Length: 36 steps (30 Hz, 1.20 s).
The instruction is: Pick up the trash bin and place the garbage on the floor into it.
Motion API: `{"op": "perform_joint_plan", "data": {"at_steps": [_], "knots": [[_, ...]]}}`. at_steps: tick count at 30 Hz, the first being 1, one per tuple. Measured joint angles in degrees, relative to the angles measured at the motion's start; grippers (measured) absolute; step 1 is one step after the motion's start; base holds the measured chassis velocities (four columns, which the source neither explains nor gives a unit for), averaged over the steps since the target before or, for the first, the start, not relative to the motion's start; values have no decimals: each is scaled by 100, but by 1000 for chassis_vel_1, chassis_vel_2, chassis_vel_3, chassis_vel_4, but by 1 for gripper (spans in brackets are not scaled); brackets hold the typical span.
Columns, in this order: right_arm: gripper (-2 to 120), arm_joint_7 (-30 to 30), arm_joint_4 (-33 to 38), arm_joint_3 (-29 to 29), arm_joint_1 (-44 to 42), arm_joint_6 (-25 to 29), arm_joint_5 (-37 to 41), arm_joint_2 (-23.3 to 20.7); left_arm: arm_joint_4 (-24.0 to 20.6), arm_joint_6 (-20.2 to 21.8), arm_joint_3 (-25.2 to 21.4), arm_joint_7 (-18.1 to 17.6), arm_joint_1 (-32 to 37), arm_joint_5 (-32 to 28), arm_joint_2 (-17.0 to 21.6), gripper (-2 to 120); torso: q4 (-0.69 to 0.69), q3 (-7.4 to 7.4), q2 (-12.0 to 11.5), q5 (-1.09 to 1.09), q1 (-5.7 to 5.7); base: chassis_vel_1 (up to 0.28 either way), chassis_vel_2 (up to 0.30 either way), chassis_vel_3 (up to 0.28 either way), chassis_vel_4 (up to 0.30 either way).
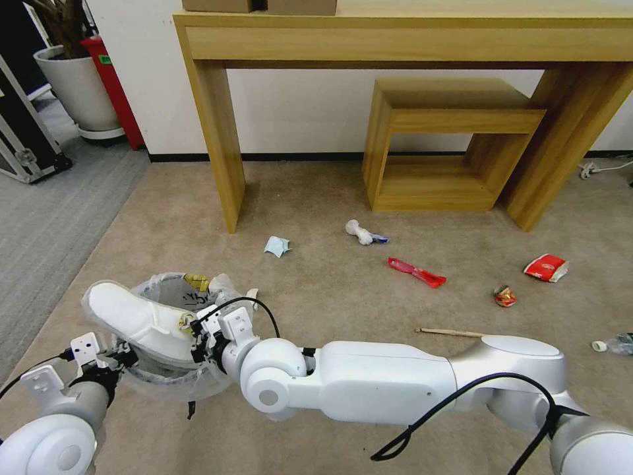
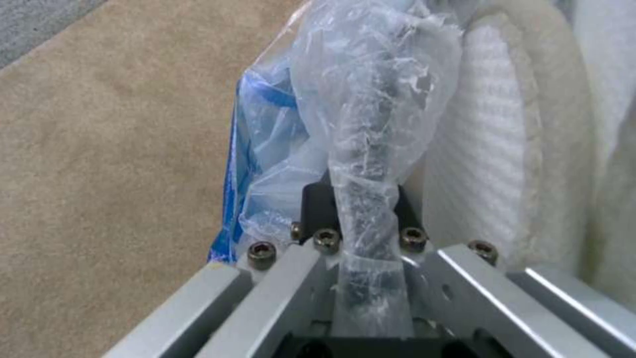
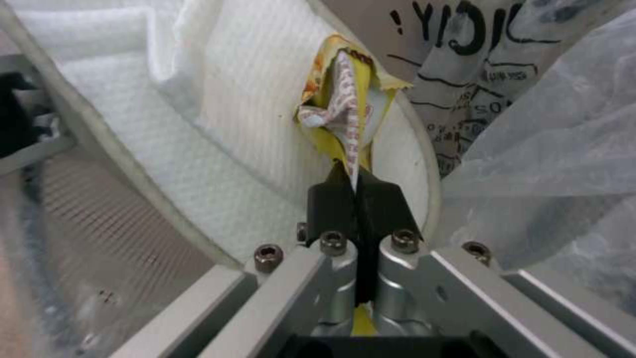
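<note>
Our left gripper [image 1: 112, 356] is clamped on the bag-lined rim of the small round trash bin [image 1: 165, 386]. Just beyond it, our right gripper [image 3: 357, 186] pinches a light, crumpled yellow wrapper [image 3: 341, 107] by its thin edge, over a soft white slipper [image 1: 135, 316] inside.

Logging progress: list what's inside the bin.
In the bin: a white slipper, printed paper, and a yellow wrapper pinched by the right gripper. Anything beneath the slipper is covered.

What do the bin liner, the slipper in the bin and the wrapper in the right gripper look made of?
Bin liner: thin translucent plastic film, glossy and crinkled. Slipper: white textile, matte, with a waffle-like texture; probably disposable nonwoven. Wrapper: yellow printed foil or plastic, creased; pinched in the right gripper, whose black fingers look like matte rubber or plastic.
</note>
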Motion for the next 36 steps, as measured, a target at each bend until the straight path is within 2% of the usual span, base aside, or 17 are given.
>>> {"op": "perform_joint_plan", "data": {"at_steps": [6, 13, 16, 17, 20, 21, 23, 25, 29, 30, 33, 34, 36], "knots": [[0, 263, -113, -2, 30, -253, 79, 96, -33, -8, 49, 6, 18, 58, -49, 0, -1, 0, 0, 0, 0, 0, 0, 0, 0], [0, 307, -186, 59, 31, -321, 59, 183, -33, -18, 72, 24, 52, 108, -71, 0, 0, 0, 0, 0, 0, 0, 0, 0, 0], [14, 289, -186, 79, 39, -335, 50, 196, -29, -19, 83, 33, 56, 115, -74, 0, 0, 0, 0, 0, 0, 0, 0, 0, 0], [14, 289, -186, 79, 39, -335, 50, 196, -29, -19, 83, 33, 56, 115, -74, 0, 0, 0, 0, 0, 0, 0, 0, 0, 0], [28, 303, -189, 87, 19, -351, 34, 200, -15, -23, 92, 39, 66, 122, -74, 0, 0, 0, 0, 0, 0, 0, 0, 0, 0], [28, 303, -189, 87, 19, -351, 34, 200, -15, -23, 92, 39, 66, 122, -74, 0, 0, 0, 0, 0, 0, 0, 0, 0, 0], [39, 306, -197, 87, 0, -354, 8, 198, -6, -35, 109, 50, 74, 141, -78, 0, 0, 0, 0, 1, 0, 0, 0, 0, 0], [41, 309, -202, 87, -10, -355, 5, 197, -2, -42, 121, 58, 79, 156, -83, 0, 0, 0, 0, 1, 0, 0, 0, 0, 0], [61, 315, -250, 111, -50, -357, -38, 201, 19, -69, 156, 81, 95, 201, -99, 0, 0, 0, 0, 1, 0, 0, 0, 0, 0], [61, 315, -250, 111, -50, -357, -38, 201, 19, -69, 156, 81, 95, 201, -99, 0, 0, 0, 0, 1, 0, 0, 0, 0, 0], [76, 335, -247, 167, -74, -349, -59, 214, 59, -80, 158, 88, 97, 203, -79, 0, 0, 0, 0, 1, 0, 0, 0, 0, 0], [76, 335, -247, 167, -74, -349, -59, 214, 59, -80, 158, 88, 97, 203, -79, 0, 0, 0, 0, 1, 0, 0, 0, 0, 0], [85, 306, -188, 229, -77, -306, -85, 213, 106, -80, 160, 88, 90, 198, -60, 0, 0, 0, 0, 1, 0, 0, 0, 0, 0]]}}
